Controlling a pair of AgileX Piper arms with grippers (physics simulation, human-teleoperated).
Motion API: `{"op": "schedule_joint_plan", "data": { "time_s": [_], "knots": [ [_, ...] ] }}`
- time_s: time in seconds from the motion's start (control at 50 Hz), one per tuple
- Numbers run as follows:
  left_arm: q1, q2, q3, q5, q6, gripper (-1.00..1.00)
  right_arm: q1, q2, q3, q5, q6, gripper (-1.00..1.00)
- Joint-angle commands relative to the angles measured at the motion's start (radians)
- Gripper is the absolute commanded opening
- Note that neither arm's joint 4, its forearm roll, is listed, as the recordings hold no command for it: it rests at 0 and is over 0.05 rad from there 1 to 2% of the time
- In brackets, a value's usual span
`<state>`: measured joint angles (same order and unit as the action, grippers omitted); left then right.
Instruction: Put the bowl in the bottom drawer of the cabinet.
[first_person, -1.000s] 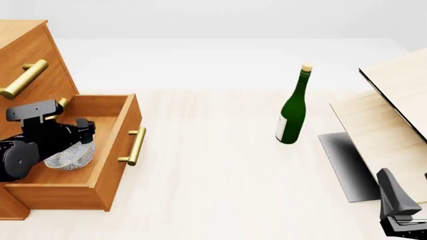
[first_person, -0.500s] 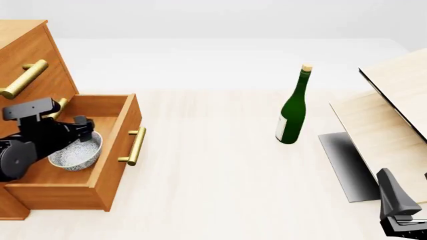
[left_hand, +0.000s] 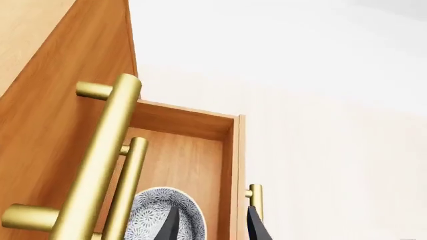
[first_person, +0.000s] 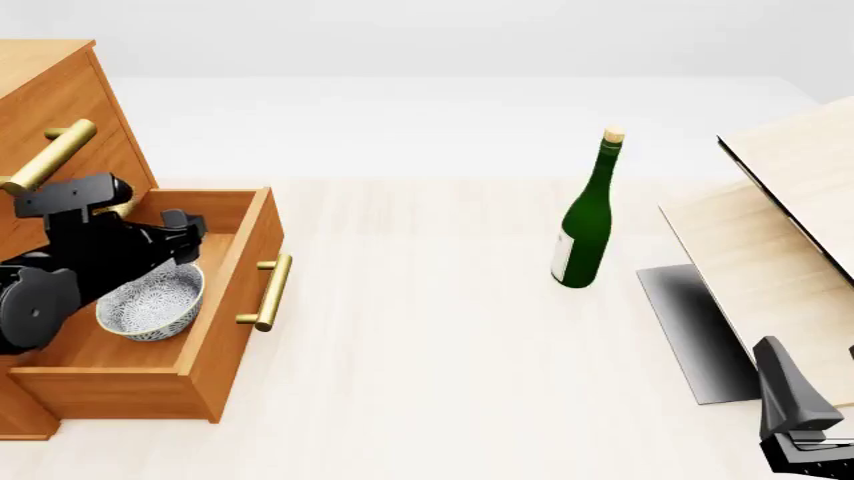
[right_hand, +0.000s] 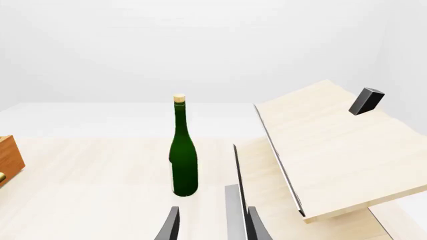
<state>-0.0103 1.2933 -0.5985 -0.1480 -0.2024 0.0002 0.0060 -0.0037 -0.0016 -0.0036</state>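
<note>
Fingers on my left gripper (left_hand: 210, 225) are spread apart with nothing between them. They're hovering just above the bowl (first_person: 151, 302), not touching it as far as I can see from the front. That bowl sits upright inside the bottom drawer (first_person: 230, 310), which is pulled well out of the cabinet (first_person: 60, 95). It's on the drawer floor, over toward the side wall that faces the middle of the counter (first_person: 427, 340). From the left wrist cam I get the speckled bowl (left_hand: 163, 215) peeking out past the brass handles (left_hand: 100, 155) of the upper drawer fronts, with the open drawer (left_hand: 230, 165) running away beneath them and its own handle off to the outside of the front panel.

My right gripper (right_hand: 210, 225) is parked low at the near right corner of the counter, fingers apart too, holding nothing. Its cam looks straight at the green bottle (right_hand: 183, 150), which stands upright well away from the cabinet, with the pale wood panels (right_hand: 333, 150) leaning just beside it. A small dark block (right_hand: 365, 101) sits on the upper panel.
</note>
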Motion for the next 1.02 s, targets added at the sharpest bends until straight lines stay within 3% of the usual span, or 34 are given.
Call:
{"op": "schedule_joint_plan", "data": {
  "time_s": [0.02, 1.02],
  "knots": [
    [-0.028, -0.039, -0.030, 0.033, 0.011, 1.00, 0.000, 0.000, 0.000, 0.000, 0.000, 1.00],
    [-0.069, -0.170, -0.155, 0.192, 0.103, 1.00, 0.000, 0.000, 0.000, 0.000, 0.000, 1.00]
  ]
}}
